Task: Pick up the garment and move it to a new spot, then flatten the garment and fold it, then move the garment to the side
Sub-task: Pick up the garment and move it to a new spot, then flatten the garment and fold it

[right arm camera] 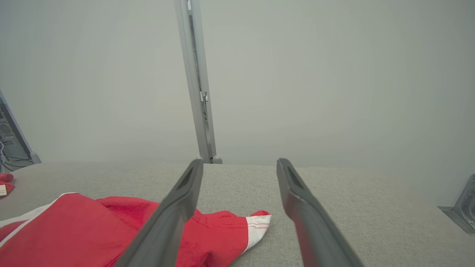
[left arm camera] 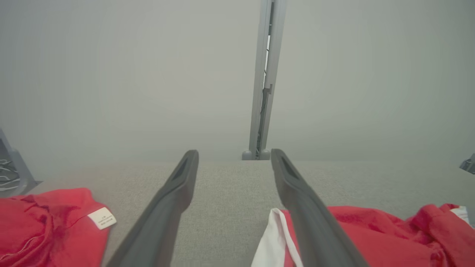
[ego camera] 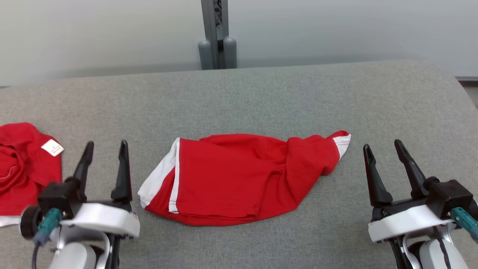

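Leftward, a second garment (ego camera: 22,164), seemingly crumpled, runs off-frame beside left gripper (ego camera: 106,143)

You're looking at a lab-type test cell. The work surface is a table (ego camera: 261,93) wrapped in plain grey fabric, and straight behind it a grey metal post (ego camera: 217,35) stands against a bare pale partition wall (ego camera: 93,33). Far left of the post there's an equipment rack with loose cables (right arm camera: 9,144), and far right of it a metal bracket (right arm camera: 464,207). In front of the post the red garment (ego camera: 231,179) lies laid out like a test piece, with a second red garment (ego camera: 22,168) off to the post's left.
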`<state>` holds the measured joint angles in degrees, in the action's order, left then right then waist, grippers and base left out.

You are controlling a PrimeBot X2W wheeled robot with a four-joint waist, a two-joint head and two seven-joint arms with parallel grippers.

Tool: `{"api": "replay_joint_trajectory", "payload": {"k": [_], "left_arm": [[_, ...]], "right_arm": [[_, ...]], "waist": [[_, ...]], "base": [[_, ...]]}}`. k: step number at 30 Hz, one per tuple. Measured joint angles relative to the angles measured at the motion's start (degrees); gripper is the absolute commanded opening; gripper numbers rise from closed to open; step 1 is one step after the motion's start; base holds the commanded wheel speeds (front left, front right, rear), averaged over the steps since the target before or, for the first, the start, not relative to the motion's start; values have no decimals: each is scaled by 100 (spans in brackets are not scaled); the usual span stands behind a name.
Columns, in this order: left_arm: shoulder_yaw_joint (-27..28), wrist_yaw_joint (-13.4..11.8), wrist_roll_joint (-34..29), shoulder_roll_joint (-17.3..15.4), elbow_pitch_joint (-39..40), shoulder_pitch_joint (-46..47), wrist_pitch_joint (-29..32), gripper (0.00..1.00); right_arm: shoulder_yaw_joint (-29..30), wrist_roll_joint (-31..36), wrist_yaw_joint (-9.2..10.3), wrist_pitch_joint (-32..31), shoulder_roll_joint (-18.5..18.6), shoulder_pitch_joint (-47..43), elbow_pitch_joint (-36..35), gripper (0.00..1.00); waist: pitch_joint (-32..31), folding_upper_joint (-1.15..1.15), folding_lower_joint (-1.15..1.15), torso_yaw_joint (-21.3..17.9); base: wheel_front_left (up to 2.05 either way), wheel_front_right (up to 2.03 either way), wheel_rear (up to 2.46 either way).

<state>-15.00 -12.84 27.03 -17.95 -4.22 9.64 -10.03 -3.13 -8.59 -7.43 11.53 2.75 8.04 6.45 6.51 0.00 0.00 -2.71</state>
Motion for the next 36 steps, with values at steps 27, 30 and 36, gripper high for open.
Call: {"api": "replay_joint_trajectory", "payload": {"k": [27, 30, 36], "left_arm": [[-216, -638, -186, -156, 904, -1155, 546, 100], [-242, -637, -183, -155, 898, -1141, 556, 100], [-267, -638, -186, -167, 879, -1048, 594, 100]], "right_arm": [[432, 9, 0, -444, 2, -960, -421, 100], [452, 8, 0, -443, 2, -972, -426, 100], [436, 8, 0, -443, 2, -971, -434, 100]], "waist": [[-582, 0, 0, 82], [-577, 0, 0, 103], [-539, 0, 0, 119]], "base": [[0, 0, 0], [0, 0, 0], [0, 0, 0]]}}
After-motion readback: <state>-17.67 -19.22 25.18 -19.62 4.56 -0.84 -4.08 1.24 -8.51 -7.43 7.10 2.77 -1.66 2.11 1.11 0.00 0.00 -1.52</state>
